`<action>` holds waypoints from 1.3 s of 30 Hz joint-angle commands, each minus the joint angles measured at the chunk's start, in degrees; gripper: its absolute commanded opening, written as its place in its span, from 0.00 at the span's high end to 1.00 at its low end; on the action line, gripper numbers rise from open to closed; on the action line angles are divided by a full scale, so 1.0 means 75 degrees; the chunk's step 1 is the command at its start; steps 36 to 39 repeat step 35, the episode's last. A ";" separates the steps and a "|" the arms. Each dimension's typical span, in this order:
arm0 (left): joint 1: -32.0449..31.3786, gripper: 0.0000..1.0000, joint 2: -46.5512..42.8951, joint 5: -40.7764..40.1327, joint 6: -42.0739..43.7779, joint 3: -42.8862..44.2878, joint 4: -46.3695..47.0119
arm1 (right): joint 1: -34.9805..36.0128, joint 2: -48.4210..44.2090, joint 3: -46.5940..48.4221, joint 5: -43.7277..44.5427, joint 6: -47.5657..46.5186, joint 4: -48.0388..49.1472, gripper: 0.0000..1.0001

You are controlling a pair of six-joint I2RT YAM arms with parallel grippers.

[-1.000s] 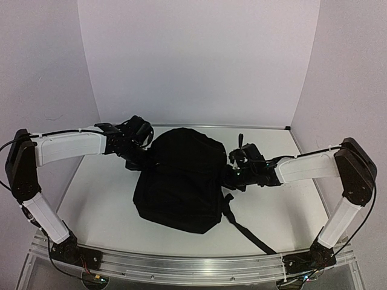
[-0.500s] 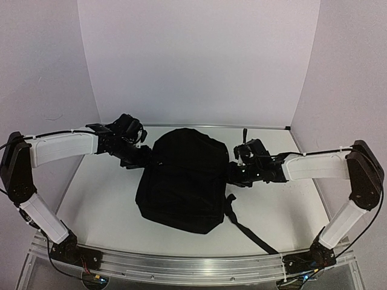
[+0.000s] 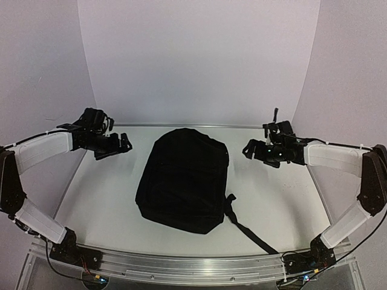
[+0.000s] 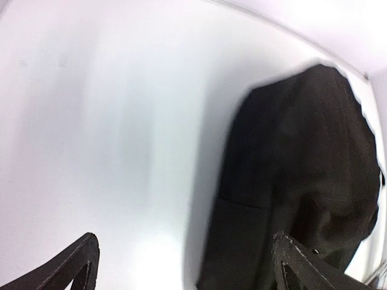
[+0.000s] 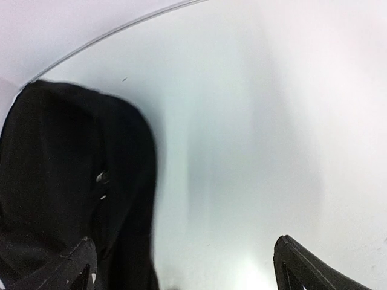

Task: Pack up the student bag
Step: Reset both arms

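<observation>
The student bag (image 3: 184, 178), a large black fabric backpack, lies flat in the middle of the white table, closed, with a strap (image 3: 248, 231) trailing toward the front right. My left gripper (image 3: 124, 147) hovers off the bag's upper left corner, open and empty. My right gripper (image 3: 249, 150) hangs off the bag's upper right corner, also open and empty. In the left wrist view the bag (image 4: 302, 175) fills the right side, with my left gripper (image 4: 184, 266) spread wide over bare table. In the right wrist view the bag (image 5: 66, 175) lies at the left, my right gripper (image 5: 184, 266) wide open.
White walls enclose the table at the back and both sides. An aluminium rail (image 3: 187, 263) runs along the front edge, carrying both arm bases.
Both grippers have let go of the bag's upper sides and opened. The left arm pulled back to the left and the right arm to the right. The bag settled flat.
</observation>
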 commanded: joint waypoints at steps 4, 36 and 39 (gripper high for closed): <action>0.2364 0.00 -0.1746 0.0244 -0.0071 -0.1536 0.1755 | -0.1854 -0.1475 -0.0513 0.0689 -0.0848 0.0129 0.02; 0.3178 0.00 -0.3970 -0.1870 0.0593 -0.5072 0.6184 | -0.2459 -0.5896 -0.5892 0.1980 -0.2231 0.6695 0.02; 0.3178 0.00 -0.3970 -0.1870 0.0593 -0.5072 0.6184 | -0.2459 -0.5896 -0.5892 0.1980 -0.2231 0.6695 0.02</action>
